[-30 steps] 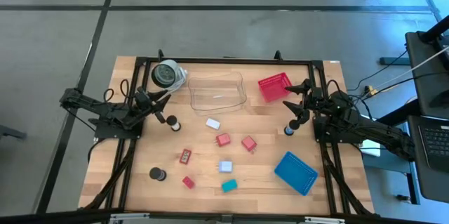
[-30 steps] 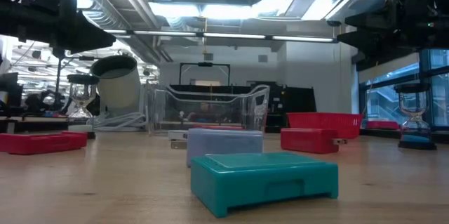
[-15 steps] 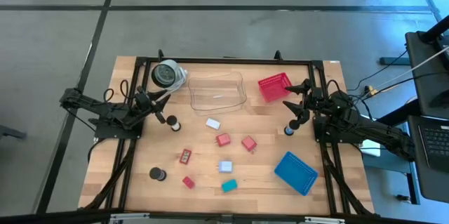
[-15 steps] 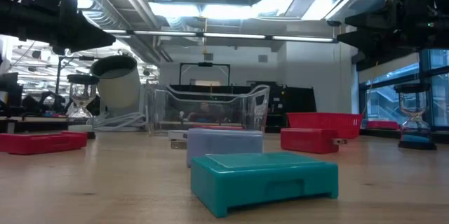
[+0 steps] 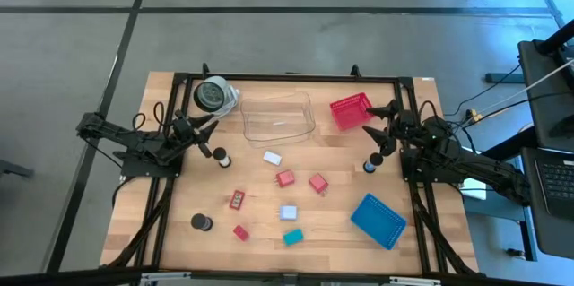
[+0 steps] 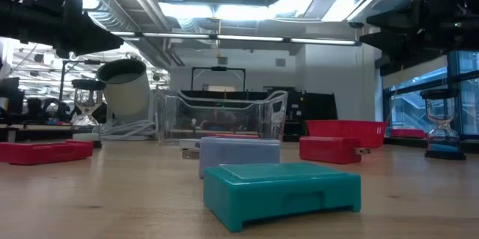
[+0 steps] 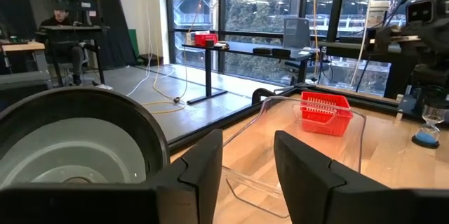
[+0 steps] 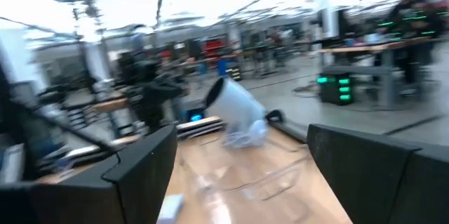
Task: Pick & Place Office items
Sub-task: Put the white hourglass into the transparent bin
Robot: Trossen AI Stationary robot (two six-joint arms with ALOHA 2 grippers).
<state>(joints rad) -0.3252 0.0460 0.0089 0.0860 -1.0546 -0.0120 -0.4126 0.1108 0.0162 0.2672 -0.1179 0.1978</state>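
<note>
Centrally, small red, white and teal office blocks (image 5: pixel 286 178) are lying scattered with bare wooden tabletop (image 5: pixel 161 232) showing toward its edges. Left end effector (image 5: pixel 208 135) is sitting with a narrow finger gap beside the clear plastic bin (image 5: pixel 277 117); right end effector (image 5: pixel 371 134) is standing spread above a partly hidden short cylinder (image 5: pixel 369 167).

No readable text, labels, brands, numbers or signs in any view. Items on the desk (image 5: pixel 179 205) show plain surfaces, too small from above to make out print. Background screens and lights beyond the desk are blurred, nothing legible there.
</note>
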